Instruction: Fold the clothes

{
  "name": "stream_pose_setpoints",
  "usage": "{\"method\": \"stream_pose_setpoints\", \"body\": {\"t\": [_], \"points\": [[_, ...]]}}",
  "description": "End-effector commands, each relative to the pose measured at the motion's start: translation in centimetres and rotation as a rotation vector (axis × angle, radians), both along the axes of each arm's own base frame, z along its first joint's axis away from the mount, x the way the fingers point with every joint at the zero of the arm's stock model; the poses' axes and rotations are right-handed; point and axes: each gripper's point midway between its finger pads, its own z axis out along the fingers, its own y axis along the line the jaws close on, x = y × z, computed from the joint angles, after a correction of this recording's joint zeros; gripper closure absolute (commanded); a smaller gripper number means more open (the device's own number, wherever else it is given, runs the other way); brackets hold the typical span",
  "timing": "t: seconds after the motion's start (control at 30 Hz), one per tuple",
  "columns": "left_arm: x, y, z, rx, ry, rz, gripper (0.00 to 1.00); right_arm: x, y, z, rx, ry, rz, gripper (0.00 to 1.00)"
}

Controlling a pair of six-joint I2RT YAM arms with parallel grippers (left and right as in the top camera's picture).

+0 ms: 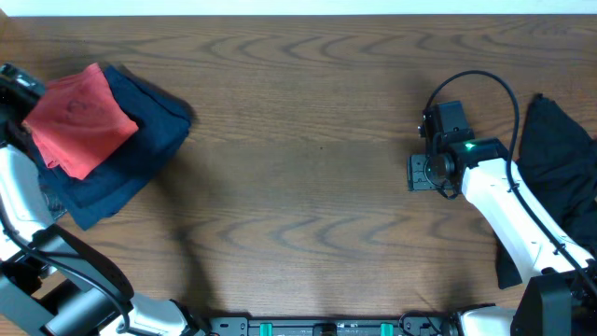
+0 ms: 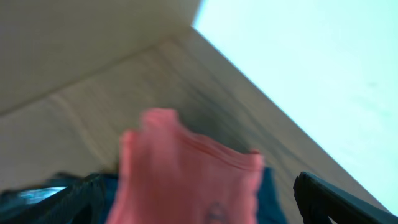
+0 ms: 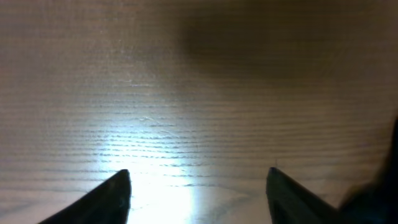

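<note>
A folded red cloth point(image 1: 82, 117) lies on top of a folded navy garment point(image 1: 140, 140) at the far left of the table. My left gripper point(image 1: 17, 91) is at the left edge of that stack. In the blurred left wrist view its fingers point(image 2: 198, 200) are spread wide, with the red cloth point(image 2: 186, 158) between and ahead of them and navy cloth point(image 2: 273, 193) beneath. My right gripper point(image 1: 422, 173) is open and empty over bare wood, which also shows in the right wrist view point(image 3: 198, 174). A crumpled black garment point(image 1: 560, 177) lies at the far right.
The wooden table point(image 1: 308, 140) stretches between the two piles. The right arm point(image 1: 513, 205) lies partly over the black garment. The table's far edge point(image 2: 249, 81) shows in the left wrist view.
</note>
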Motion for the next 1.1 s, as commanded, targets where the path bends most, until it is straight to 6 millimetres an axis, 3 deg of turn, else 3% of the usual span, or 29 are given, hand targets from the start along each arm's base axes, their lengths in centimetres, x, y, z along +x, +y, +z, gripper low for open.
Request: {"method": "stream_pose_setpoints", "body": {"t": [0.0, 0.07, 0.17, 0.27, 0.4, 0.5, 0.63, 0.8, 0.93, 1.07], "points": [[2.9, -5.2, 1.7, -0.032, -0.060, -0.175, 0.02, 1.1, 0.4, 1.1, 0.035, -0.054, -0.005, 0.11], [4.3, -8.3, 1.5, -0.016, -0.047, -0.255, 0.02, 1.9, 1.3, 1.4, 0.085, -0.087, 0.010, 0.01], [6.3, -14.7, 0.8, 0.021, 0.000, -0.419, 0.02, 3.7, 3.1, 2.2, 0.174, -0.163, 0.042, 0.01], [7.4, -22.3, -0.8, 0.008, 0.063, -0.581, 0.02, 6.1, 4.3, 3.7, 0.232, -0.276, 0.067, 0.01], [6.6, -31.9, -4.3, 0.003, 0.206, -0.755, 0.02, 10.0, 5.0, 6.9, 0.260, -0.480, 0.083, 0.01], [4.2, -36.0, -6.9, 0.051, 0.352, -0.854, 0.02, 11.9, 4.8, 8.8, 0.248, -0.590, 0.087, 0.01], [-1.1, -37.1, -9.9, 0.044, 0.608, -0.871, 0.02, 11.3, 4.2, 8.7, 0.221, -0.572, 0.104, 0.01], [-9.2, -36.1, -11.3, -0.070, 0.925, -0.855, 0.02, 6.7, 2.4, 8.2, 0.202, -0.422, 0.070, 0.01], [-11.9, -35.9, -10.7, -0.080, 0.983, -0.866, 0.02, 3.6, 1.6, 10.1, 0.194, -0.409, 0.062, 0.01], [-13.1, -35.7, -8.2, -0.025, 0.840, -0.882, 0.02, 0.6, 1.2, 13.1, 0.197, -0.476, 0.065, 0.01]]}}
